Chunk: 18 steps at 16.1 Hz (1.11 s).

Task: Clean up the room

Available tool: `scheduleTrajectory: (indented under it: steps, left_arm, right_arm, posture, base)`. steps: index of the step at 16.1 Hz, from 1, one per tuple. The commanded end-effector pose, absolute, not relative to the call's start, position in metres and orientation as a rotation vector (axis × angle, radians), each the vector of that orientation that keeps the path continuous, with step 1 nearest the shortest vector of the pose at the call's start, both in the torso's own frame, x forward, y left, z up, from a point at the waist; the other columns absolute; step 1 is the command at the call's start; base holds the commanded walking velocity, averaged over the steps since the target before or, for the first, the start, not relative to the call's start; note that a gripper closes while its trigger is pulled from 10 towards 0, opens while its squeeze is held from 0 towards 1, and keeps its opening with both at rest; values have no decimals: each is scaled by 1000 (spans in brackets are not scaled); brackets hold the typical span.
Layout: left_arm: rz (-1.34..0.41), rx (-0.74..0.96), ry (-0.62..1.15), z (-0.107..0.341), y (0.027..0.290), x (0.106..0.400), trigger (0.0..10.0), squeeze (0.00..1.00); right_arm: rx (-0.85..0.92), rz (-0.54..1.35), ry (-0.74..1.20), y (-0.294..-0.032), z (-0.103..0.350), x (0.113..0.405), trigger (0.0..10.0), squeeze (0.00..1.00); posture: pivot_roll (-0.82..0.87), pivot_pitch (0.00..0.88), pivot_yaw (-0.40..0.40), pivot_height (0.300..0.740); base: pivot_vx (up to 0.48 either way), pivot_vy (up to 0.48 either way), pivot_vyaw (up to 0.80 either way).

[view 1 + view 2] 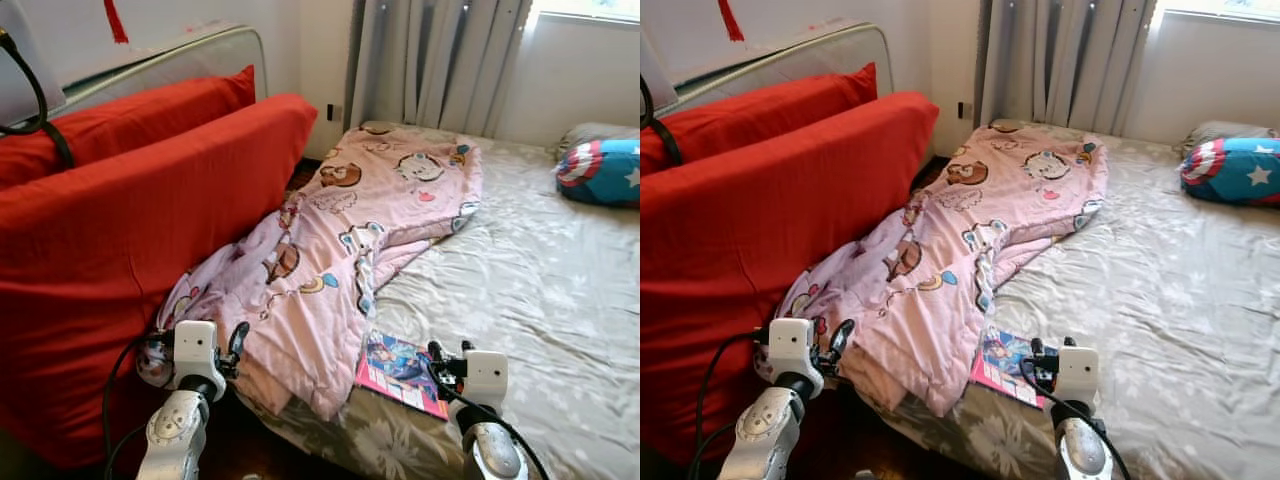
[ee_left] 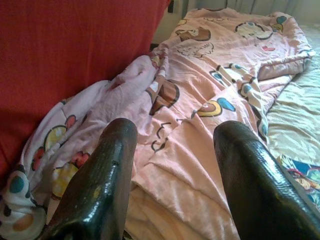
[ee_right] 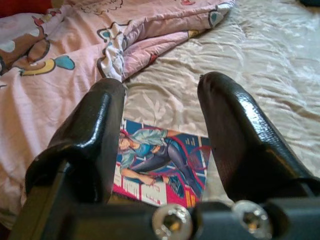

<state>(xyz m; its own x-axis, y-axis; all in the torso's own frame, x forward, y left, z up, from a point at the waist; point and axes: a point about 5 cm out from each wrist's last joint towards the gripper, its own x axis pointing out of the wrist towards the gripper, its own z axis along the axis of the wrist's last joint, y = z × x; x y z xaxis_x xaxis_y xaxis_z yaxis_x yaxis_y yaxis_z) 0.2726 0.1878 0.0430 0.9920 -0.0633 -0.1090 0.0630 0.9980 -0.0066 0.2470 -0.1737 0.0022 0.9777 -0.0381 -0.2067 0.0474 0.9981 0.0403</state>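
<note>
Both grippers are open and holding nothing. The right gripper (image 3: 160,145) has its 2 fingers spread wide, hovering just above the comic book (image 3: 160,167) lying flat on the grey sheet (image 1: 540,290) near the foot of the bed. The left gripper (image 2: 175,175) is just as wide open, pointed at the crumpled pink cartoon blanket (image 1: 340,250), which spills off the mattress edge against the red sofa cushion (image 1: 130,220). Further out, a star-and-shield pillow (image 1: 600,170) sits up by the curtains (image 1: 440,60). Cleanup looks barely started to me: blanket unfolded, comic not picked up, nothing put away.
</note>
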Motion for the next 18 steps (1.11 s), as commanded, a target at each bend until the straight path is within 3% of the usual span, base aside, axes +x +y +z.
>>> scheduleTrajectory:
  steps: [1, 14, 18]
  left_arm:
    - [-69, 2, 109, 45, 188, 273, 10000, 0]
    - [-84, -8, 119, 42, 184, 270, 10000, 0]
    - [-85, -6, 118, 42, 185, 270, 10000, 0]
  right_arm:
    - [53, -36, 208, -172, 3, 248, 10000, 0]
    - [53, -14, 241, -166, -1, 248, 10000, 0]
    - [59, -16, 224, -165, 0, 247, 10000, 0]
  posture:
    - [9, 0, -12, 670]
    - [6, 0, -3, 670]
    - [7, 0, -2, 650]
  base:
    - [0, 0, 0]
    - [0, 0, 0]
    - [0, 0, 0]
